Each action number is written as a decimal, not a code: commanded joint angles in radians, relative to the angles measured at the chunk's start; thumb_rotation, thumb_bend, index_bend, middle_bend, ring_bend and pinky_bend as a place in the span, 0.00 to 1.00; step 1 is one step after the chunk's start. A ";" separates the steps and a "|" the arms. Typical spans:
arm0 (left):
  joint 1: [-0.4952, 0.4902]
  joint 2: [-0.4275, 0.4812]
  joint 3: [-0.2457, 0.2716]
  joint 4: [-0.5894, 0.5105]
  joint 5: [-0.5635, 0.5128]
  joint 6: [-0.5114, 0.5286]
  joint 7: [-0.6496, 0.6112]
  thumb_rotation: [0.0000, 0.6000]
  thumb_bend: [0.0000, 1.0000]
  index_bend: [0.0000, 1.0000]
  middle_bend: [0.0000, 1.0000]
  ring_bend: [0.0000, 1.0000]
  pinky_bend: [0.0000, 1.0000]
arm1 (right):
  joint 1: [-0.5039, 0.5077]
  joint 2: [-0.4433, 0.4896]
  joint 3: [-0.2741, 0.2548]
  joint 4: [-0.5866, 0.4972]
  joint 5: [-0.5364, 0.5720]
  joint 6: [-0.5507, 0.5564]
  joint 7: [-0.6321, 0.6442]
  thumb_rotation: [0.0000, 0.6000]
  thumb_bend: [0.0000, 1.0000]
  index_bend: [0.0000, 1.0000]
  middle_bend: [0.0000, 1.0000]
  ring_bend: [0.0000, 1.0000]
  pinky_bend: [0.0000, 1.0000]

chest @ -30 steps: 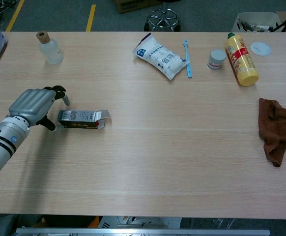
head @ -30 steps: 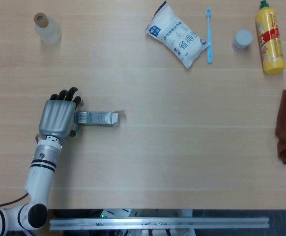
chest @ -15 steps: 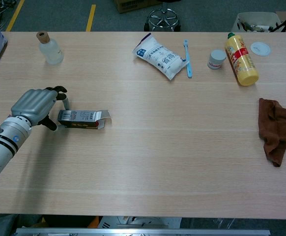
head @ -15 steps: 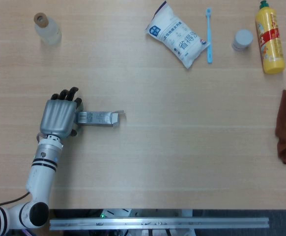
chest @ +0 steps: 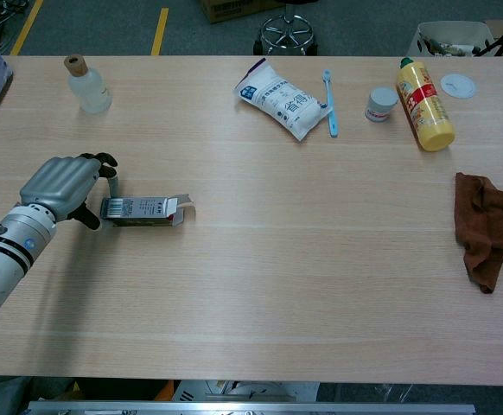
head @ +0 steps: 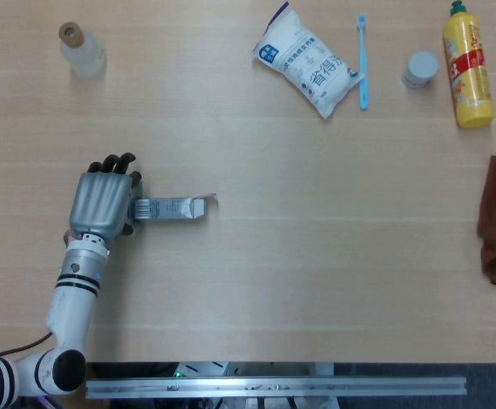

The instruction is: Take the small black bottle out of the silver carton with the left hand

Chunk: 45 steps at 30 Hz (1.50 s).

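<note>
We see left hand (head: 103, 203) grasping closed end of silver carton (head: 170, 207), fingers curled round it. Carton lies flat on table (head: 316, 256), open flap end pointing away from hand. Small black bottle not visible to us. Right hand out of frame.
</note>
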 commanded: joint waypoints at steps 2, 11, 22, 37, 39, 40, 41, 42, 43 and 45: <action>0.001 -0.003 0.001 0.005 0.007 0.005 -0.008 1.00 0.17 0.55 0.20 0.17 0.27 | -0.001 -0.001 0.000 0.002 0.001 0.000 0.001 1.00 0.23 0.33 0.24 0.17 0.24; 0.004 0.002 0.003 -0.005 0.035 0.030 -0.018 1.00 0.17 0.61 0.22 0.19 0.28 | -0.003 0.000 0.000 0.004 0.002 0.000 0.007 1.00 0.23 0.33 0.24 0.17 0.24; 0.012 0.068 0.015 -0.100 0.085 0.094 0.040 1.00 0.17 0.64 0.24 0.19 0.28 | -0.003 0.002 0.002 -0.004 -0.002 0.004 0.001 1.00 0.23 0.33 0.24 0.17 0.24; 0.022 0.179 0.030 -0.250 0.145 0.170 0.152 1.00 0.17 0.64 0.25 0.19 0.28 | -0.001 0.006 0.004 -0.016 -0.007 0.007 -0.008 1.00 0.23 0.33 0.24 0.17 0.24; 0.023 0.192 0.033 -0.267 0.151 0.176 0.167 1.00 0.17 0.64 0.25 0.19 0.28 | -0.001 0.007 0.004 -0.017 -0.008 0.007 -0.009 1.00 0.23 0.33 0.24 0.17 0.24; 0.022 0.198 0.034 -0.274 0.154 0.177 0.175 1.00 0.17 0.64 0.25 0.19 0.28 | 0.000 0.007 0.004 -0.018 -0.008 0.007 -0.009 1.00 0.23 0.33 0.24 0.17 0.24; 0.021 0.205 0.035 -0.282 0.157 0.179 0.184 1.00 0.17 0.64 0.25 0.19 0.28 | 0.000 0.008 0.004 -0.018 -0.008 0.007 -0.009 1.00 0.23 0.33 0.24 0.17 0.24; 0.019 0.216 0.037 -0.294 0.163 0.181 0.200 1.00 0.17 0.64 0.25 0.19 0.28 | 0.000 0.008 0.004 -0.019 -0.008 0.007 -0.010 1.00 0.23 0.33 0.24 0.17 0.24; 0.017 0.227 0.038 -0.305 0.168 0.183 0.215 1.00 0.17 0.64 0.25 0.19 0.28 | 0.000 0.009 0.004 -0.020 -0.008 0.007 -0.011 1.00 0.23 0.33 0.24 0.17 0.24; 0.008 0.260 0.039 -0.340 0.177 0.184 0.259 1.00 0.17 0.64 0.25 0.19 0.28 | 0.001 0.011 0.005 -0.023 -0.009 0.008 -0.013 1.00 0.23 0.33 0.24 0.17 0.24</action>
